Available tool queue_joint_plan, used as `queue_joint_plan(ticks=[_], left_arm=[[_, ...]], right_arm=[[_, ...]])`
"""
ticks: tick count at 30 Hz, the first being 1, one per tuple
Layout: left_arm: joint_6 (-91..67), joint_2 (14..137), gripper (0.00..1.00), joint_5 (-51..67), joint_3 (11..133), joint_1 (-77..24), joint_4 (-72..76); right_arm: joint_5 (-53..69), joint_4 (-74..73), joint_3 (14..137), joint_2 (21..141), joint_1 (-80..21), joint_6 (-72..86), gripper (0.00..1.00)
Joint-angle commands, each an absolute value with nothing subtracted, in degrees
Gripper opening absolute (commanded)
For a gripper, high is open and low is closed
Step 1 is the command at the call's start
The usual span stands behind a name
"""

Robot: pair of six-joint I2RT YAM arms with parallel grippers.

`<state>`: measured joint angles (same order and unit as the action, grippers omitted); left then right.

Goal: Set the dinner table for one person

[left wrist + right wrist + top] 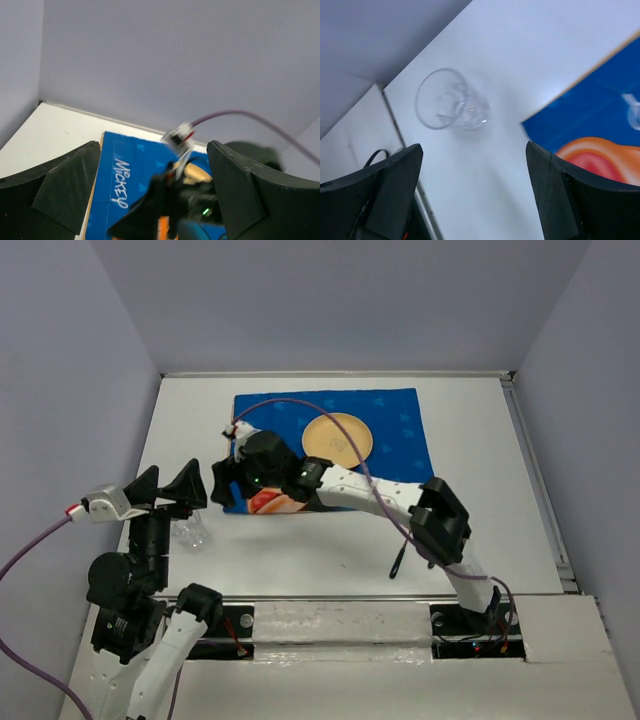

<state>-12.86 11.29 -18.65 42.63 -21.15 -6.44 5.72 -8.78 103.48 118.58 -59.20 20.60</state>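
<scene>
The white dinner table [500, 510] carries a blue cartoon-printed mat [395, 425] with a tan plate [338, 439] on it. An orange-red print is at the mat's near left corner. A clear glass [190, 533] stands on the table left of the mat. My right gripper [225, 487] is open and empty, reaching over the mat's left edge above the orange-red print. In the right wrist view the glass [451, 100] lies ahead of the open right gripper [474, 147], with the orange-red print at the right. My left gripper [167, 490] is open and empty, raised above the glass.
A black utensil [397, 562] lies on the table near the front edge, under the right arm. In the left wrist view the open left gripper [152, 146] faces the mat [125, 170] and the blurred right arm. Grey walls close in the table on three sides.
</scene>
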Motion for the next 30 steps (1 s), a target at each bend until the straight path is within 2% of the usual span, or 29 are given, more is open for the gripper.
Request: queue_joint_plan(ticks=[1,6,9,14,16,22,23,25,26,30], left_arm=[[-12.13,12.66,0.99,-20.57,46.84,-20.83,-0.44],[-12.48,12.57,0.99,-20.56,46.23,-20.83,1.41],[-12.22,12.92,0.99,-20.30,46.14,-20.83,1.58],[-12.65,12.83,0.99,-19.43,44.65,-20.74,2.72],[-12.74,12.57,0.99,-18.81,44.21,-20.83,3.07],[-12.57,12.66,0.99,-19.25,43.24,-20.74,3.87],[-12.48,12.74,0.99,-19.25,43.24,-20.74,3.95],[-12.39,12.74,0.99,-19.34,43.16,-20.65,4.04],[-12.48,12.74,0.99,-19.25,43.15,-20.65,4.13],[-11.87,12.04,0.99,-20.47,43.15,-20.66,4.13]], right_arm=[[7.74,-5.45,113.09,126.63,-62.14,26.28,0.90],[6.51,-10.62,130.91,139.36,-65.38,25.50,0.91],[5.45,-14.06,137.18,144.73,-66.01,26.10,0.91],[2.20,-14.33,137.46,148.09,-67.06,28.39,0.79],[-2.86,-14.24,136.41,147.92,-67.67,27.52,0.76],[-5.53,-14.24,135.71,147.04,-68.29,25.40,0.48],[-5.62,-14.24,135.01,146.43,-68.81,25.05,0.40],[-7.55,-14.06,134.04,145.46,-69.43,24.61,0.31],[-8.43,-13.71,133.42,144.94,-69.43,24.09,0.19],[-11.76,-10.21,129.13,140.82,-69.96,24.07,0.00]])
